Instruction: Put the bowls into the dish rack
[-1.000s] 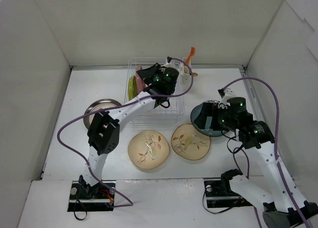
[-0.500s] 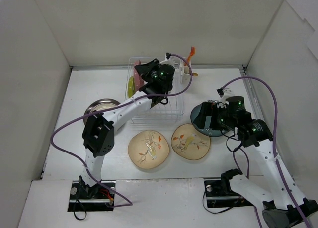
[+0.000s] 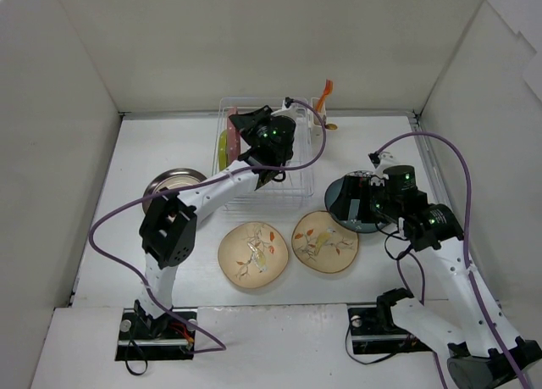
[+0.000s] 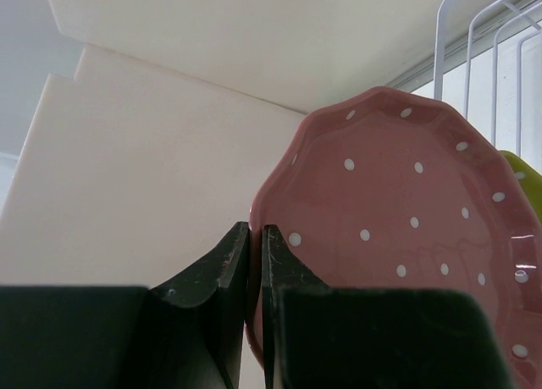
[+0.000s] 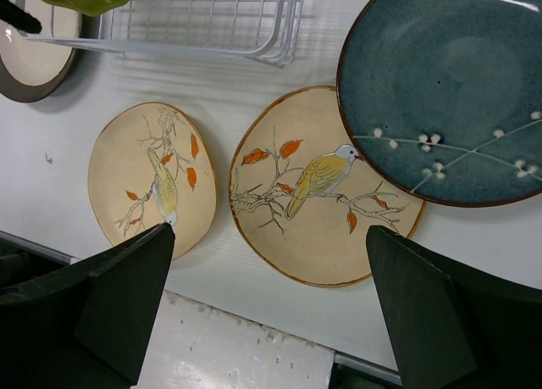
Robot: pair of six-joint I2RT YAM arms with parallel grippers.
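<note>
Left gripper (image 4: pixel 256 236): fingers pressed together, apparently nipping the rim of the pink dotted bowl (image 4: pixel 398 228), which it holds on edge over the dish rack (image 3: pixel 292 181).
Pink dotted bowl: upright, its face toward the wrist camera, just beside the lime green bowl (image 4: pixel 523 173) standing in the rack. White wires rise behind it.
Step in hand: probably seating the pink bowl in a slot next to the green one.
How to do it well: hold the bowl vertical and line its lower rim up between two dividers. Lower until the wires bear it, then part the fingers and lift straight up.
Risk: a tilted release could knock the green bowl or let the pink one slide flat.
Right gripper (image 5: pixel 269 236): spread wide, holding nothing, hovering above the teal bowl, beside two cream bird bowls (image 5: pixel 152 177) (image 5: pixel 318 186) on the table.
Left to load: both cream bowls, the teal bowl (image 5: pixel 449 75) and the grey-rimmed bowl (image 3: pixel 169 186).
</note>
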